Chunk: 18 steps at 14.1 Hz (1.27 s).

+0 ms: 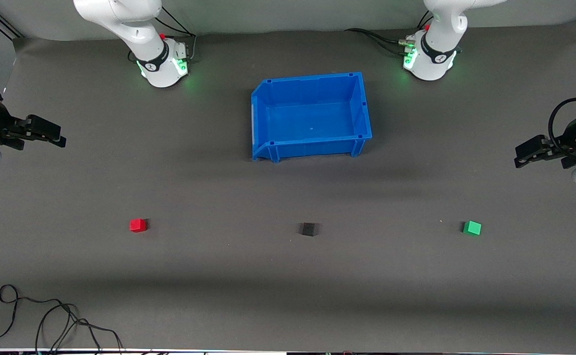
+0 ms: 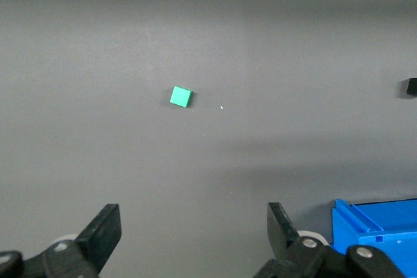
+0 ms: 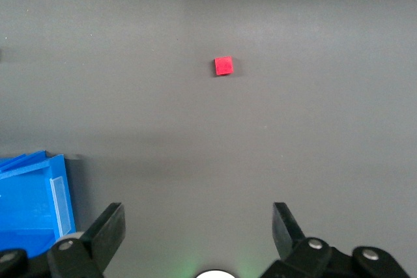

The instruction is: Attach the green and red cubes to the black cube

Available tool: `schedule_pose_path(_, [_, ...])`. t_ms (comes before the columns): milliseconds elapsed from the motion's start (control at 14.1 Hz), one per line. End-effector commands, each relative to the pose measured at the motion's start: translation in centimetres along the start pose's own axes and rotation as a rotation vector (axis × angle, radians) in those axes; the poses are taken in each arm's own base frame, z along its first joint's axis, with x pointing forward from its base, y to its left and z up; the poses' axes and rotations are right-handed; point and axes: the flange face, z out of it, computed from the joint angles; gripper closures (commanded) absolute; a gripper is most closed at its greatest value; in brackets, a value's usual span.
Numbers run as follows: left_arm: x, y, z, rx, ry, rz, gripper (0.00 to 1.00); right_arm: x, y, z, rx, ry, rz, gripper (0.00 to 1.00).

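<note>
Black cube [image 1: 308,229]: on the mat, at 6 o'clock from the blue bin [image 1: 268,96], nearer the front camera.
Red cube [image 1: 138,225]: at 9 o'clock from the black cube, well apart, toward my right arm's end.
Green cube [image 1: 472,228]: at 3 o'clock from the black cube, well apart.
Left gripper [image 1: 519,155]: my jaws spread wide, holding nothing, waiting above the table's edge.
Right gripper [image 1: 61,138]: same, wide apart and empty.

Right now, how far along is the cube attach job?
Nothing done yet: the red cube, black cube and green cube lie apart in a row, nearer the front camera than the blue bin. Nothing in hand: left gripper and right gripper are open, empty, waiting. Both attachments remain.
</note>
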Motion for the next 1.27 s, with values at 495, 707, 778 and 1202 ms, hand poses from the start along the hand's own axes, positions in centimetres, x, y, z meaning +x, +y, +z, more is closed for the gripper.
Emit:
schedule_pose_path(495, [1.2, -2.5, 3.9, 0.003, -0.078, -0.286, 0.00, 2.3, -0.1, 1.2, 0.014, -0.029, 0.006, 0.00])
schedule_pose_path(707, [3.1, -5.8, 8.3, 0.011, -0.103, -0.377, 0.00, 2.6, 0.0, 1.5, 0.005, -0.032, 0.006, 0.00])
schedule_pose_path(778, [3.4, -8.6, 9.4, -0.002, -0.108, -0.435, 0.00, 3.0, 0.0, 2.1, 0.003, -0.041, 0.005, 0.00])
schedule_pose_path(1202, [4.2, -11.4, 16.3, 0.035, -0.163, -0.628, 0.00, 7.8, 0.6, 9.9, 0.012, -0.107, 0.015, 0.00])
